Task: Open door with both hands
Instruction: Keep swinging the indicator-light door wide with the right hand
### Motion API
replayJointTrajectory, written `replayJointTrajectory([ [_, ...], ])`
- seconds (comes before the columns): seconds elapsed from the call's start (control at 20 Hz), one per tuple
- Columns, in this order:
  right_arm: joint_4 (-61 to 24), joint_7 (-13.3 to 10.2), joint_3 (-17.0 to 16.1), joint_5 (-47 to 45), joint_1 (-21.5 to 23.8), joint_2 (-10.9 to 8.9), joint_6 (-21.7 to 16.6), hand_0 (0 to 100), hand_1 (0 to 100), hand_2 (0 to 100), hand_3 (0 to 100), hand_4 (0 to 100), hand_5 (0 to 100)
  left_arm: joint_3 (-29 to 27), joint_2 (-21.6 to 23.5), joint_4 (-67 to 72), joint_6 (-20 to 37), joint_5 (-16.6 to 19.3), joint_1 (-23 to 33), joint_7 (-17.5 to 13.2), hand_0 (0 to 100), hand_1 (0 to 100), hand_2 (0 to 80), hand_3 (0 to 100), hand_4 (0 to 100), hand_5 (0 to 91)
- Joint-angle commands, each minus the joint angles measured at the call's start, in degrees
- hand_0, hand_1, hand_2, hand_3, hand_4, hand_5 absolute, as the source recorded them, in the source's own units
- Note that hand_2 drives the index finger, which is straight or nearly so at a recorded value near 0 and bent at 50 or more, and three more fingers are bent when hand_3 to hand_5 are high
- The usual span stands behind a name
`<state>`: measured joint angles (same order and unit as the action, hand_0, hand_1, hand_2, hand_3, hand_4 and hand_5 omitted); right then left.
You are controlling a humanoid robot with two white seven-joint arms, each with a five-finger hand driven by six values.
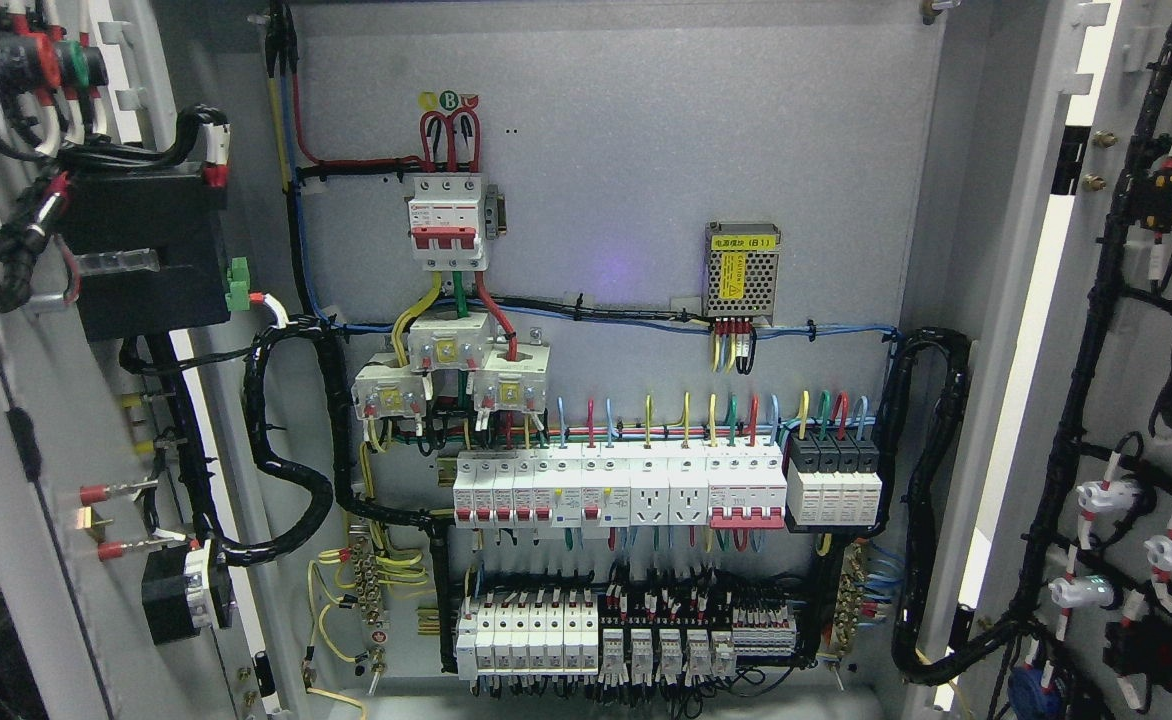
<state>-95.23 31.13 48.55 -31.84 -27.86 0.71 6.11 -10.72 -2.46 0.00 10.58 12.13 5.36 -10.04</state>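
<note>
An electrical cabinet fills the head view with both doors swung wide. The left door (6, 420) stands at the picture's left, its inner face carrying a black box, wires and button backs. The right door (1106, 330) stands at the right, its inside lined with black cable looms and indicator-lamp backs. Between them the grey back panel (626, 130) is exposed. Neither of my hands nor any arm shows in this view.
On the panel sit a red three-pole breaker (449, 222), a small power supply with a yellow label (742, 272), a row of white breakers (616, 487) and terminal blocks (626, 640) below. Thick black cable bundles (291, 470) run to each door.
</note>
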Motion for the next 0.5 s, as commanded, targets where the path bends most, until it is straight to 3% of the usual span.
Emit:
replayJointTrajectory([
  [0.0,0.1,0.0,1.4,1.4,0.1,2.36,-0.1,11,0,0,0,0,0,0.0,0.0,-1.8,0.0,0.0,0.0,0.0,0,0,0.0,0,3,0.0],
  [0.45,1.1,0.0,0.1,1.8,0.6,1.49,-0.9,11,0,0,0,0,0,0.0,0.0,-1.8,0.0,0.0,0.0,0.0,0,0,0.0,0,3,0.0],
])
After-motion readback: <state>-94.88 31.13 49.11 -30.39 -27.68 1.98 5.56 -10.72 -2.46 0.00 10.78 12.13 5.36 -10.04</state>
